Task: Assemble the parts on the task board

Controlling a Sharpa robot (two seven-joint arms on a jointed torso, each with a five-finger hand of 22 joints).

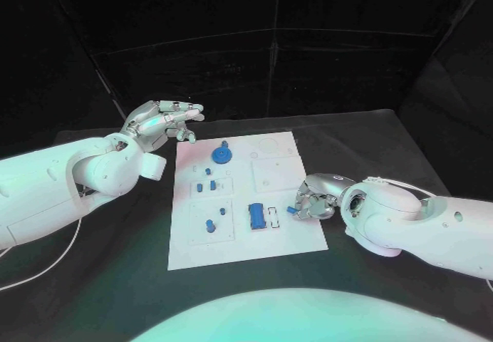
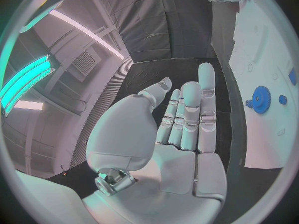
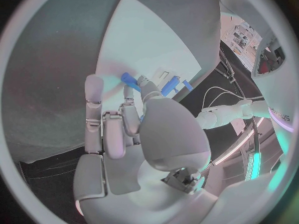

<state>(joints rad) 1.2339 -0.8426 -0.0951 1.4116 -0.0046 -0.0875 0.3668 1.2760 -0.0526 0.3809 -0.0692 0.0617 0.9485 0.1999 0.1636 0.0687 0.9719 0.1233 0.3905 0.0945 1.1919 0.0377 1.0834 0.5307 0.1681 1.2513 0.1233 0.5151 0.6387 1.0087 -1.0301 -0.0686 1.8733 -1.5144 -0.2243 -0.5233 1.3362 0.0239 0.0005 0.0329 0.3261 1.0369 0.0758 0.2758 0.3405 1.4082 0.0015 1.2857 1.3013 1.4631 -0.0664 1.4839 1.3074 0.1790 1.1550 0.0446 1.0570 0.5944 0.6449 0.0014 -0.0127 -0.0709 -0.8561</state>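
The white task board [image 1: 277, 239] lies in the middle of the black table. On it sit a blue gear [image 1: 222, 154], a blue block [image 1: 256, 216] and several small blue pegs [image 1: 206, 187]. My right hand [image 1: 318, 198] is at the board's right edge and pinches a small blue part [image 1: 293, 211] between thumb and finger, close to the block. The right wrist view shows that part [image 3: 129, 79] at my fingertips over the board [image 3: 149, 40], with the block [image 3: 171, 85] just beyond. My left hand [image 1: 164, 121] hovers by the board's far left corner, fingers apart and holding nothing; its wrist view shows the gear [image 2: 260, 99].
Empty outlined recesses [image 1: 273, 174] mark the board's far right part. Bare black table [image 1: 123, 242] runs along both sides of the board. A white cable [image 1: 46, 263] trails under my left arm.
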